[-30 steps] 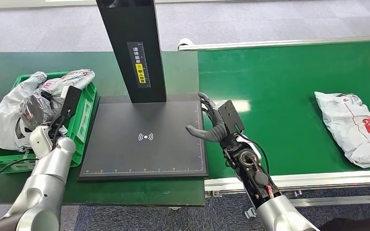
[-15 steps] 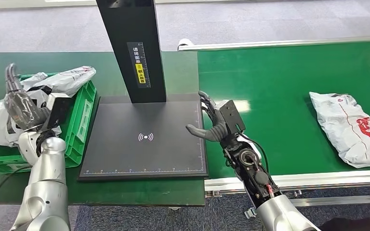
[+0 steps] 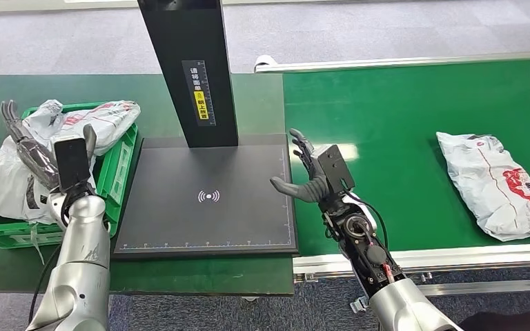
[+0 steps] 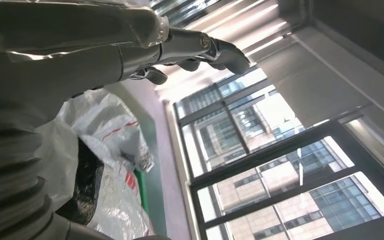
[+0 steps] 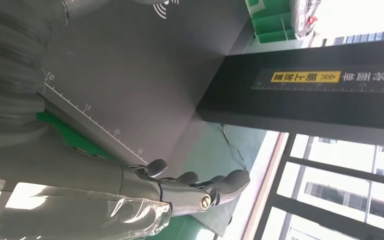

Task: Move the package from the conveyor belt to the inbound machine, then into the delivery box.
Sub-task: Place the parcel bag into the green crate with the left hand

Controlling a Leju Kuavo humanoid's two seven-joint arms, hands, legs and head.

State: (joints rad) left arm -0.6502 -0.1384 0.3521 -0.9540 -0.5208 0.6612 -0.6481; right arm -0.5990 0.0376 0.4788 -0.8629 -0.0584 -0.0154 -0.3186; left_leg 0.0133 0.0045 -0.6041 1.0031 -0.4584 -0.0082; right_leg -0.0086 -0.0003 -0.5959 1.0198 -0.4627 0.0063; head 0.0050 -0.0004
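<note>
Green conveyor belt (image 3: 400, 131) carries crumpled white, red-printed package (image 3: 493, 183)

Grey carpet floor (image 3: 386, 31) behind tables; windows (image 4: 280, 165) facing office buildings; dark green table (image 3: 262, 103).

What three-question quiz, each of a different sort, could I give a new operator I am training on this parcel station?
1. True or false: the scan plate of the inbound machine has a package lying on it.
2. Multiple choice: the package on the conveyor belt lies A) under the right hand, B) apart from it, toward the robot's right, C) in the green crate.
3. Fill in: the left hand holds ____.

Key: 1 false. 2 B. 3 nothing; its fingers are spread above the bags in the crate.
</note>
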